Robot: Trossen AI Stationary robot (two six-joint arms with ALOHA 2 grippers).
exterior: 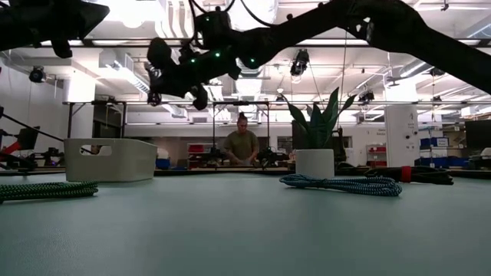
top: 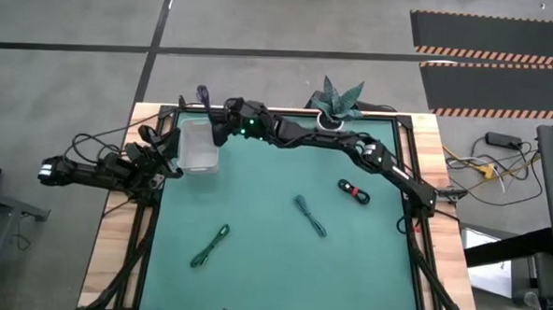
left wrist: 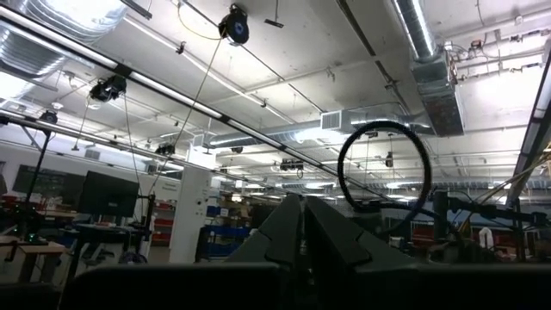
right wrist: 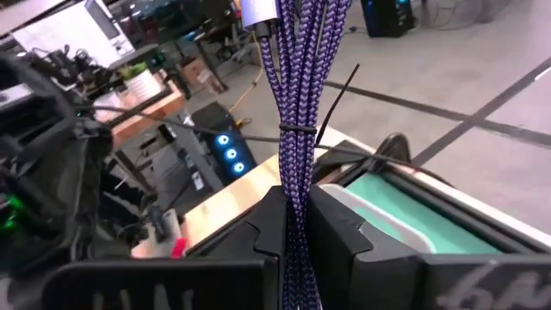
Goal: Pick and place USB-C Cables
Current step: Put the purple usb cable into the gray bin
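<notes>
My right gripper [top: 210, 115] reaches across to the table's far left corner, high above the far end of the white bin [top: 200, 148], and is shut on the dark purple cable bundle [top: 202, 96]. Three more bundles lie flat on the mat: green [top: 212, 246], teal-blue [top: 309, 215] and black and red [top: 353, 190]. My left gripper [top: 169, 160] waits at the table's left edge beside the bin, with its fingers [left wrist: 301, 237] shut on nothing and aimed up at the ceiling. My right gripper pinches the purple bundle [right wrist: 297, 202] between its two fingers, below its black tie [right wrist: 297, 127]. The strands run along the fingers and stick out past their tips, ending in a silver plug [right wrist: 258, 13]. The bundle is lifted clear of the table.
A potted plant [top: 340, 102] stands at the far edge, near the right arm's forearm. The white bin [exterior: 110, 159] sits on the mat's far left. Black robot wires trail along the left edge [top: 99, 147]. A person [exterior: 242, 146] stands far behind the table.
</notes>
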